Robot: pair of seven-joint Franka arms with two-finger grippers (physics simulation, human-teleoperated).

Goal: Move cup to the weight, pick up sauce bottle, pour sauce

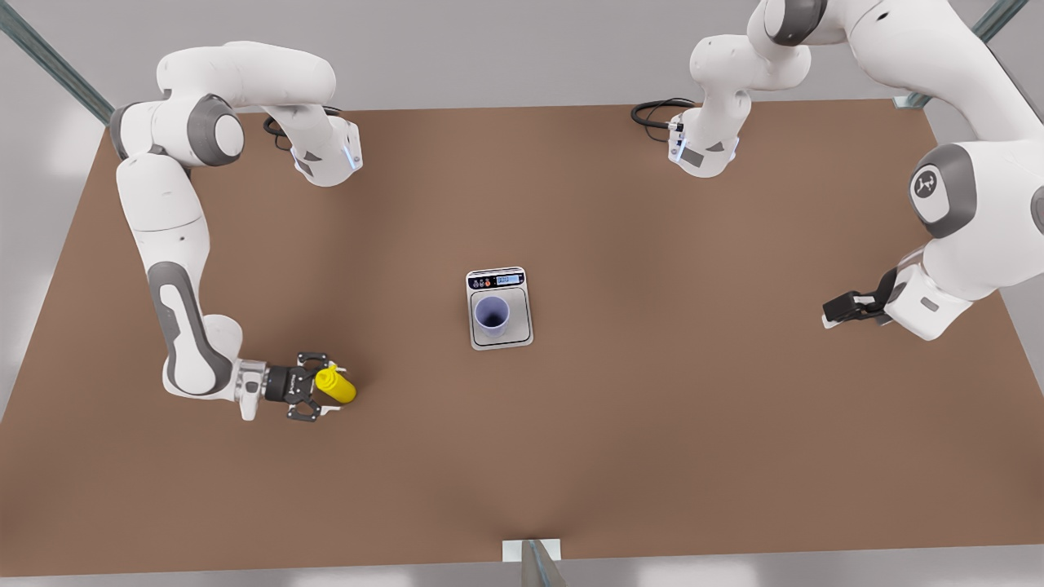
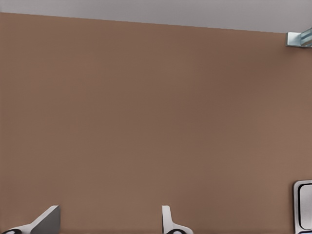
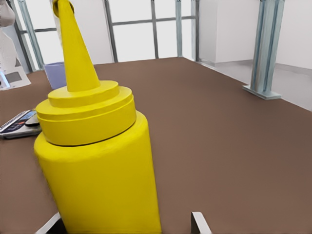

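My right gripper [image 1: 320, 397] sits low over the brown table [image 1: 652, 424] near the front view's left side, its fingers spread apart on either side of the sauce bottle [image 1: 337, 385]. I cannot confirm that either pad touches the bottle, so I report the fingers as parted around it rather than clamped. In the right wrist view the sauce bottle [image 3: 97, 165] stands upright directly in front of the camera, bright yellow, with a stepped cap and a slim pointed nozzle; one pale fingertip [image 3: 199, 223] shows clear of the bottle's wall on one side. Beyond the bottle in that view, the cup [image 3: 56, 74] and an edge of the weight [image 3: 19, 124] are visible farther across the table. In the front view the weight [image 1: 499, 308] lies near the table's centre, well apart from the bottle, with its dark display strip on the far side. The cup [image 1: 493, 316] stands upright on the weight's metal plate, mouth open to the camera. My left gripper [image 1: 848, 308] waits above the table at the front view's right side, well apart from the weight. In the left wrist view its two fingertips [image 2: 168, 222] stand apart with nothing between them, and a corner of the weight [image 2: 303, 204] shows at the frame edge.
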